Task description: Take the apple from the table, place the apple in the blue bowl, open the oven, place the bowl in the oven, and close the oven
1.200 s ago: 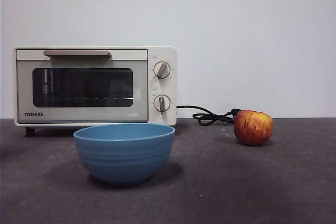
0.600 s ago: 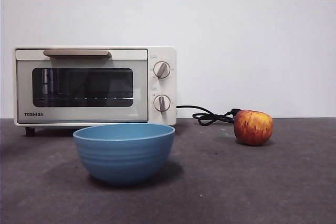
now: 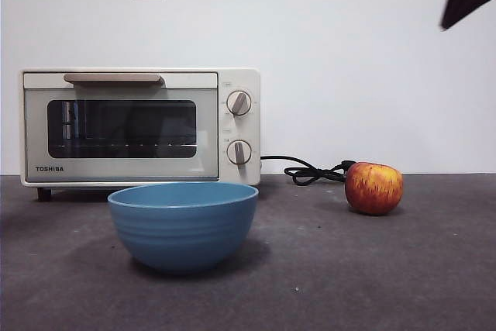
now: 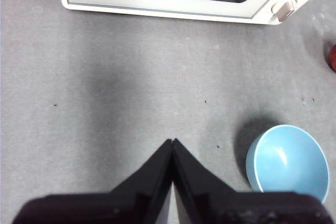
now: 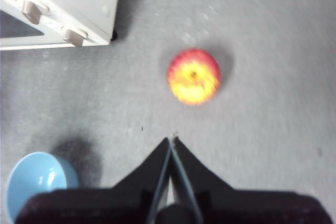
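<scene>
Apple (image 3: 373, 187) sits on the dark grey table (image 3: 387, 269), to the right of the oven (image 3: 139, 125) and near the coiled end of its black cord (image 3: 310, 172), well apart from the blue bowl (image 3: 183, 225) standing empty in front of the oven. From its wrist view the right tool (image 5: 171, 141) hangs above the table with its jaws pressed together and holding nothing, the apple lying just ahead of the tips. A dark tip of an arm shows at the front view's top right corner. The left tool (image 4: 172, 142) is likewise closed and empty, over bare table to the left of the bowl. The oven door is shut.
</scene>
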`<action>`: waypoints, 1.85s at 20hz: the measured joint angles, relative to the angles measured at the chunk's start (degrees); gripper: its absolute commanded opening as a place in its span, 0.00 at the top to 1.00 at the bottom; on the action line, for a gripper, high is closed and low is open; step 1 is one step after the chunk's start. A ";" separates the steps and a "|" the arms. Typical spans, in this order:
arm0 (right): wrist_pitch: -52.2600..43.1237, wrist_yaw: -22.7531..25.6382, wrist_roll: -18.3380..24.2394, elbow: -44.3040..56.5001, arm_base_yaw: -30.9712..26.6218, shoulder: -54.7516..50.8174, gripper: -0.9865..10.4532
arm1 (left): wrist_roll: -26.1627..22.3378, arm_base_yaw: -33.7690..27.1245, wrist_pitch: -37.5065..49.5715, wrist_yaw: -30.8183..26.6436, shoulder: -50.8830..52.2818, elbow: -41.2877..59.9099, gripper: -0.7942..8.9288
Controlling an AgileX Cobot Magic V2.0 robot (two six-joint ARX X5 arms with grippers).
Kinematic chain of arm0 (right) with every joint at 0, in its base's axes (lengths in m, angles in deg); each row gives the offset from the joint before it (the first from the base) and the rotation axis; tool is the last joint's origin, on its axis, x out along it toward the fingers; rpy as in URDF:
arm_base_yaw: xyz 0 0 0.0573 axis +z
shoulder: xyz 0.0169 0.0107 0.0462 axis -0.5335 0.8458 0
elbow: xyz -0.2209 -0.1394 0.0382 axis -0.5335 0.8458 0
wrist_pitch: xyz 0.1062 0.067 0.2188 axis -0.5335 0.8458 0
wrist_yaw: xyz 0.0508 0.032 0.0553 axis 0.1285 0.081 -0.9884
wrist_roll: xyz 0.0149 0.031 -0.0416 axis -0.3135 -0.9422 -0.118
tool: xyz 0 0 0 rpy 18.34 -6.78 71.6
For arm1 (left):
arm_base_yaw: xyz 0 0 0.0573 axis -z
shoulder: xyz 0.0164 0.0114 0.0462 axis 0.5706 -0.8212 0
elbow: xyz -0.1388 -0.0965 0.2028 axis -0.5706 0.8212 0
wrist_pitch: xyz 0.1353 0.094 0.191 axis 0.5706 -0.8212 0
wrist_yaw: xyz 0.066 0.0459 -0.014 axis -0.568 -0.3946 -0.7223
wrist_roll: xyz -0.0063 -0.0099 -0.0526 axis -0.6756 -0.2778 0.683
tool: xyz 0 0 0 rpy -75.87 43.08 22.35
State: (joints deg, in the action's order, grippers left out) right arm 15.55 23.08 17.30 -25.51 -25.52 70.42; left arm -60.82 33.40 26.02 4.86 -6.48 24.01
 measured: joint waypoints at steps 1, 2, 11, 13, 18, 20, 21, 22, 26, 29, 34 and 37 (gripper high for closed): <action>0.55 1.73 0.26 -1.90 1.60 2.10 0.91 | -0.02 0.00 -0.13 0.04 -0.11 0.00 0.92; 1.14 3.34 0.46 -3.28 2.67 3.85 0.90 | -0.02 0.00 -0.33 0.04 -0.24 0.00 0.92; 4.61 19.15 3.61 -11.41 9.88 20.39 0.85 | -0.02 0.00 -1.64 0.02 -0.57 0.00 0.92; 4.48 19.17 3.63 -12.28 10.14 23.41 0.66 | -0.02 0.00 -1.64 0.02 -0.59 0.00 0.92; 2.51 19.28 3.58 -13.44 10.14 28.59 0.38 | -0.02 0.00 -1.64 0.02 -0.59 0.00 0.92; 0.46 19.50 3.58 -13.46 10.14 29.70 0.38 | -0.02 0.00 -1.64 0.02 -0.59 0.00 0.92; -0.57 19.50 3.58 -13.46 10.14 30.12 0.38 | -0.02 0.00 -1.64 0.02 -0.59 0.00 0.92; -1.46 19.50 3.56 -13.53 10.14 30.67 0.38 | -0.02 0.00 -1.64 0.02 -0.59 0.00 0.92; -2.97 19.54 3.15 -13.55 10.14 33.22 0.38 | -0.02 0.00 -1.64 0.02 -0.59 0.00 0.92; -5.01 19.41 2.71 -13.55 10.14 34.47 0.38 | -0.02 0.00 -1.64 0.02 -0.59 0.00 0.92; -7.15 19.08 1.62 -13.62 10.14 35.23 0.38 | -0.02 0.00 -1.64 0.02 -0.61 0.00 0.92; -7.54 18.95 1.27 -13.64 10.14 36.94 0.38 | -0.02 0.00 -1.64 0.02 -0.61 0.00 0.92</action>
State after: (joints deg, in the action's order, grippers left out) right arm 8.01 42.03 18.57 -39.15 -15.38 107.36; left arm -60.84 33.40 24.38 4.88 -7.09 24.01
